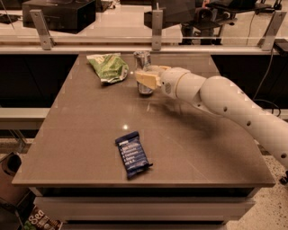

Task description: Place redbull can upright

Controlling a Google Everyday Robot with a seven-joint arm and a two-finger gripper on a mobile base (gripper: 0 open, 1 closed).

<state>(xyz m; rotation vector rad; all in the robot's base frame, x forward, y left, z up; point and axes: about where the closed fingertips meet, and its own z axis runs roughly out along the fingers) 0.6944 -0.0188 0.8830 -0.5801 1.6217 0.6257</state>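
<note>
A brown worktop on a pale base fills the middle, with the end effector over its far middle. Metal posts and a rail line its far edge. Beyond stand a black box and a chair base. Speckled floor shows at right.

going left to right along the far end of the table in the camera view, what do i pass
crinkled green chip bag → slim silvery drink can, standing upright, with the end effector at it → white robot arm running off right
</note>
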